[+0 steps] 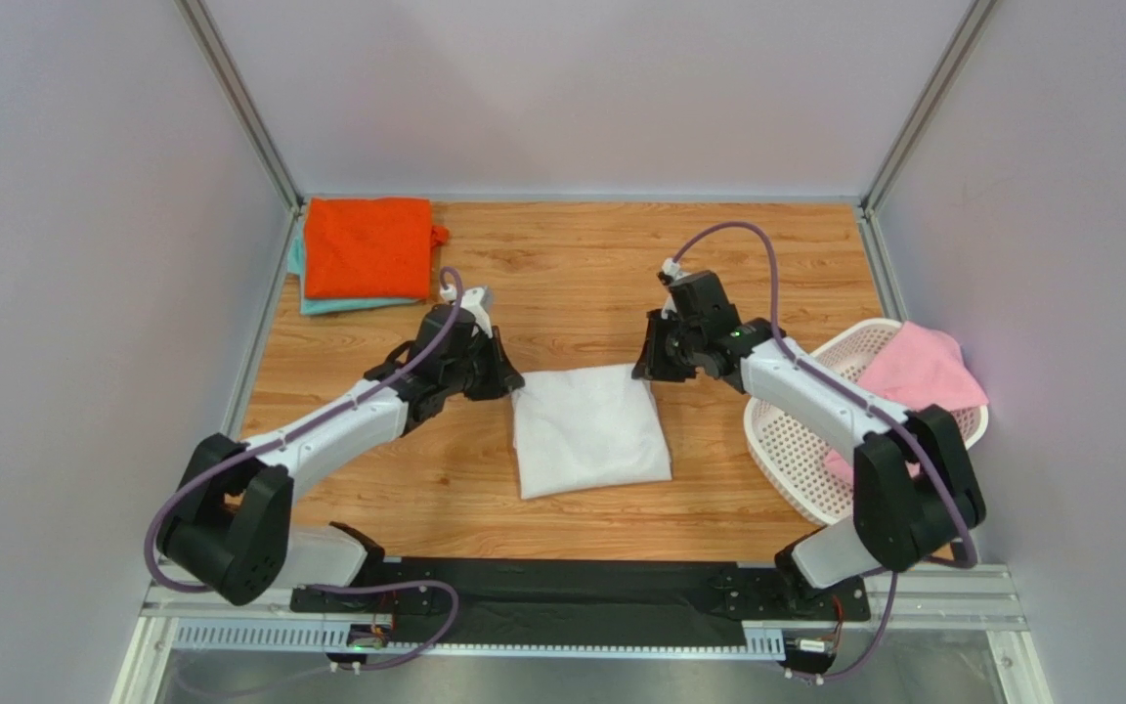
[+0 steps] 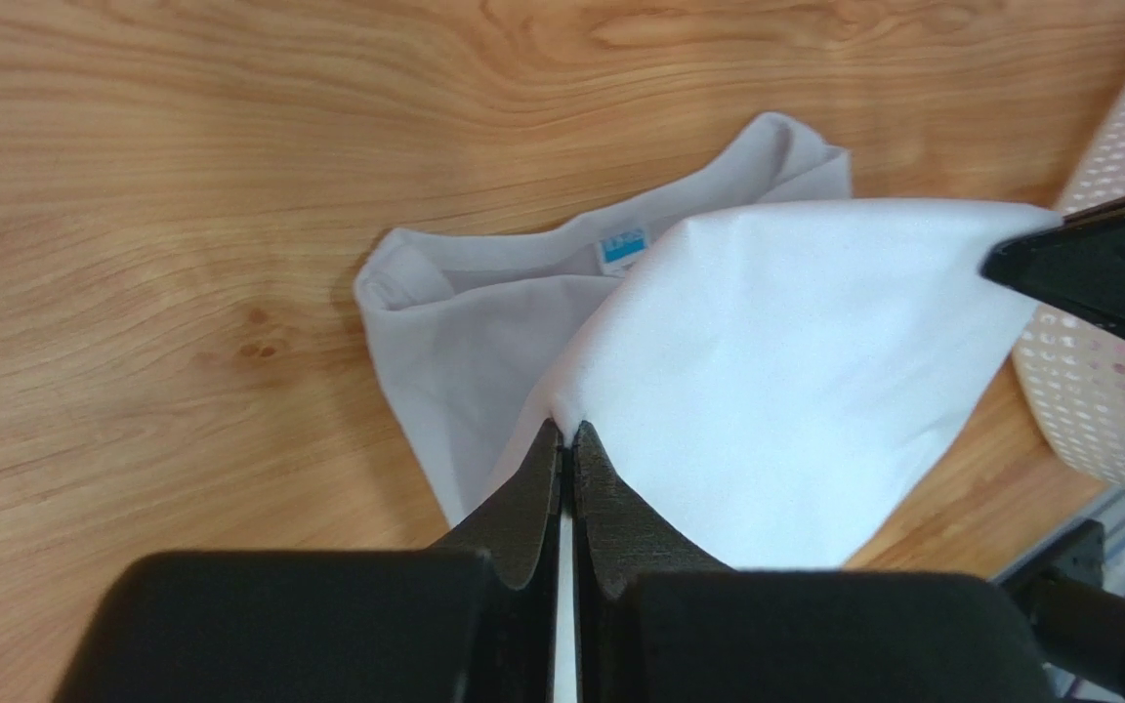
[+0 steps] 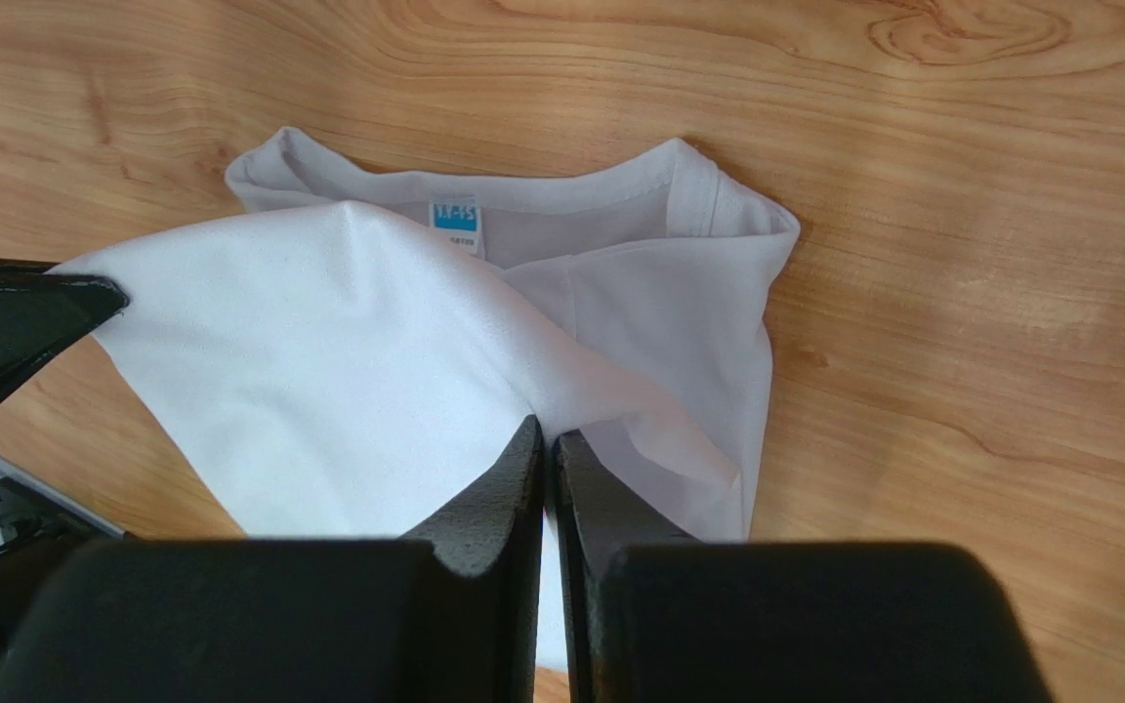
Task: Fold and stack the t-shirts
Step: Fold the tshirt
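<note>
Left gripper (image 2: pixel 569 431) and right gripper (image 3: pixel 545 426) each clenched on a raised layer of the white t-shirt (image 1: pixel 591 433), at its far corners.

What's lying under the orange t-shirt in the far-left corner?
Under the orange t-shirt lies a teal t-shirt, showing only as a thin strip along the orange one's left and near edges. The rest of it is covered, so its fold, and anything further beneath, cannot be seen.
</note>
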`<state>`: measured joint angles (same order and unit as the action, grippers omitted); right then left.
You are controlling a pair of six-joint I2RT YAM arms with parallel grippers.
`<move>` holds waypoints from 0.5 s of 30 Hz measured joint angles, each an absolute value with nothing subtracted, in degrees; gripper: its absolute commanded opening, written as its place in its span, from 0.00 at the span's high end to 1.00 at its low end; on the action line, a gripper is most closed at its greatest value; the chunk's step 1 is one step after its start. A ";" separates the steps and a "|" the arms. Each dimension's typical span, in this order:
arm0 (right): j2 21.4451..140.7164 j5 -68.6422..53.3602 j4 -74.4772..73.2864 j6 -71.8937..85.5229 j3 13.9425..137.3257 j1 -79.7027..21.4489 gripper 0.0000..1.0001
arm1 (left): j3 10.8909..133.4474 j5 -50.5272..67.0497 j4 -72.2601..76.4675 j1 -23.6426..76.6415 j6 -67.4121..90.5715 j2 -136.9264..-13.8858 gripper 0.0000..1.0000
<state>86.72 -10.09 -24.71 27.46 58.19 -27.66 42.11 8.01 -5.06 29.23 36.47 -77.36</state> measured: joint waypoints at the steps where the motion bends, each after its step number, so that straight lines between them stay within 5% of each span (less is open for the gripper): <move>1: 84.49 -10.11 -24.58 27.66 57.25 -27.68 0.93 | 41.98 8.45 -4.75 29.58 36.27 -75.90 1.00; 8: 75.79 -8.86 -24.82 28.47 52.82 -27.49 0.91 | 41.25 9.47 -2.79 31.92 35.22 -71.81 1.00; 15: 81.78 -8.25 -24.47 28.47 53.32 -25.23 0.90 | 43.55 4.73 -4.10 31.86 35.22 -78.76 1.00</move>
